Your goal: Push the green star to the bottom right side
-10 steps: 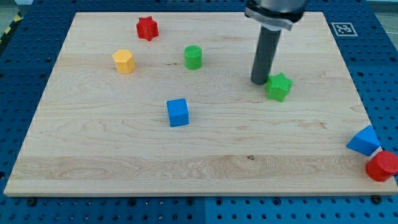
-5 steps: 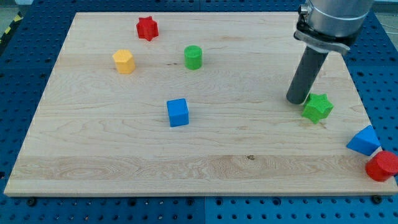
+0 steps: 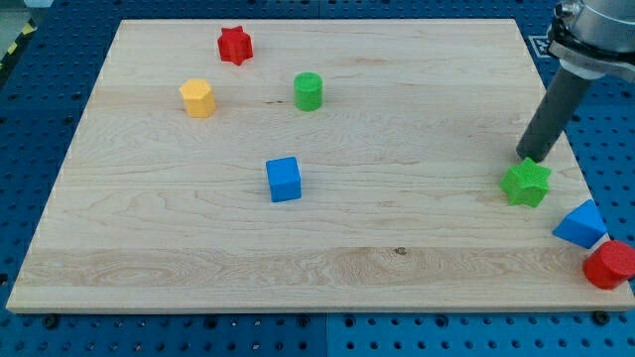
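The green star [image 3: 526, 183] lies on the wooden board [image 3: 397, 228] near its right edge, below the middle. My tip [image 3: 529, 159] stands just above the star on its upper side, touching or nearly touching it. The dark rod rises toward the view's top right corner.
A blue triangular block [image 3: 581, 224] and a red block [image 3: 609, 264] sit at the board's bottom right edge, below and right of the star. A blue cube [image 3: 284, 179] is mid-board. A green cylinder [image 3: 309, 91], a yellow block [image 3: 197, 98] and a red star [image 3: 235, 45] lie upper left.
My tip has moved right and a little down, pushing the green star from the board's right-centre toward the right edge. The other blocks have not moved.
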Available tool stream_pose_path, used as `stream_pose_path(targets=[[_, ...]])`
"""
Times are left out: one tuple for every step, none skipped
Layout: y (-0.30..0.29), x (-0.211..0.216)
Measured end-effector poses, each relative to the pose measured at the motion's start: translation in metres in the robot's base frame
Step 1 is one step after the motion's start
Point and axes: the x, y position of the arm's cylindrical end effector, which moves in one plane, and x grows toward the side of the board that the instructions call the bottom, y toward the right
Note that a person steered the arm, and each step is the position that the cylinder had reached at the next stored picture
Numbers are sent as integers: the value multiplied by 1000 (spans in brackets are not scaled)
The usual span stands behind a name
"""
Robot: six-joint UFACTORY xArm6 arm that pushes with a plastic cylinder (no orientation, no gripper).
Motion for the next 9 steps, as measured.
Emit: stream_pose_path(targets=[[-17, 14], [2, 18], [3, 19], [3, 19], [3, 23], [3, 23], [3, 23], [3, 42], [3, 43]])
